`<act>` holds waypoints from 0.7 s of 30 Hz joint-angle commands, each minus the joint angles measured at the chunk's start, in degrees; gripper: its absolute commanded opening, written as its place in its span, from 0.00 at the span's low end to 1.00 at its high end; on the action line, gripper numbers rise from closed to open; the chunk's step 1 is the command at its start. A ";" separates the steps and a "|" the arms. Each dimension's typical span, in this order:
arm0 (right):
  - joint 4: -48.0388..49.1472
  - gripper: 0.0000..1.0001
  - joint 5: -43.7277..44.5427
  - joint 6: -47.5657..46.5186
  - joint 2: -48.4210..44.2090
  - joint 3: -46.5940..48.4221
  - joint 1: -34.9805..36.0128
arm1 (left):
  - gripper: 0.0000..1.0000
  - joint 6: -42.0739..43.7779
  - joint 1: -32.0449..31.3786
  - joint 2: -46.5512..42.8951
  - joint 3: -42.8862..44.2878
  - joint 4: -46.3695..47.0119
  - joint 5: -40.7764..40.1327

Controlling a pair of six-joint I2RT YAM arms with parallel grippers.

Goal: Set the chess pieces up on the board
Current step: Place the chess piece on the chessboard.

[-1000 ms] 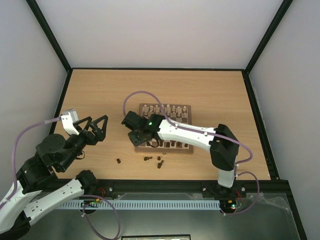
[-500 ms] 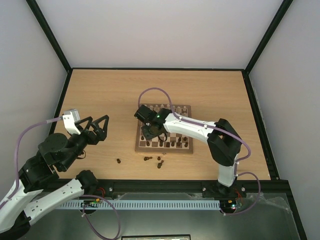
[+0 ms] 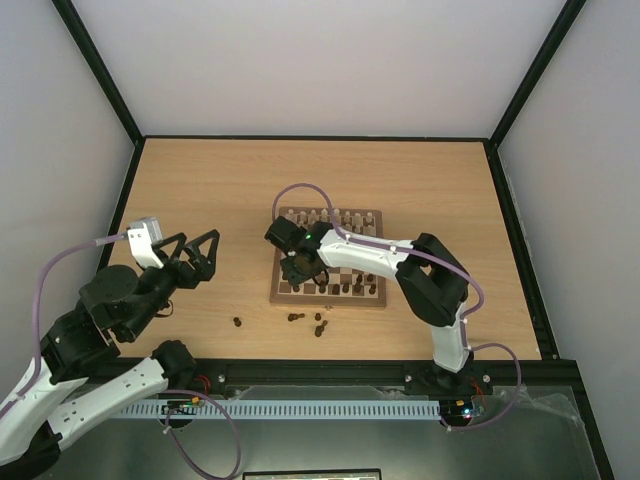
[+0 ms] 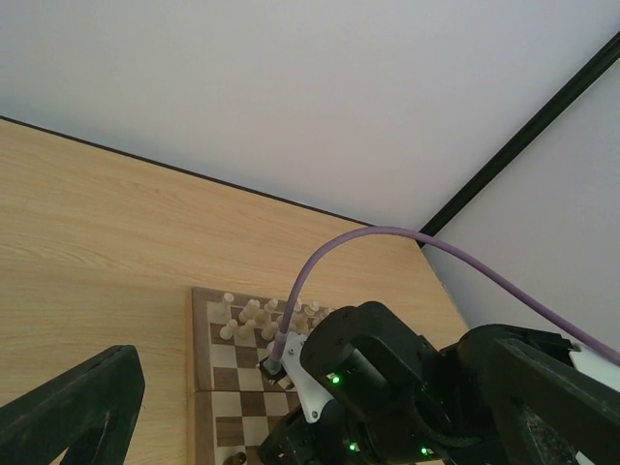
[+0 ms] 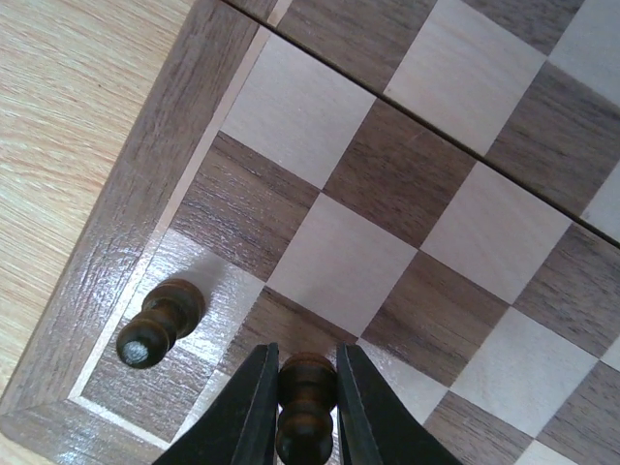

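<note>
My right gripper (image 5: 304, 387) is shut on a small dark brown chess piece (image 5: 306, 412), low over a dark square near the board's (image 5: 116, 242) corner. One more dark piece (image 5: 160, 320) stands on the light square beside it. Seen from above, the right gripper (image 3: 297, 268) is over the near-left part of the board (image 3: 277, 296). More dark pieces (image 3: 345, 289) line the board's near edge. Several dark pieces (image 3: 295, 317) lie on the table in front of the board. My left gripper (image 3: 195, 252) hovers open and empty left of the board.
Pale cream pieces (image 3: 330, 218) fill the board's far rows and also show in the left wrist view as pale pieces (image 4: 250, 315). The right arm's wrist (image 4: 387, 378) and purple cable (image 4: 320, 271) appear between the left gripper's fingers (image 4: 68, 417) in the left wrist view. Black frame posts edge the table.
The right gripper has moved only a little, over the board's left side. The left arm has barely moved and stays open.
</note>
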 commanded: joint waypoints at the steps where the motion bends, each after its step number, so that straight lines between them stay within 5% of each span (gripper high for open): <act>1: -1.08 0.15 -0.38 -0.77 1.21 0.13 -0.05 | 0.99 0.80 0.15 0.62 -0.49 1.56 -0.92; 21: -0.60 0.19 -1.59 -0.56 -0.50 -1.29 -0.01 | 0.99 0.90 0.15 1.00 -0.65 1.87 -0.82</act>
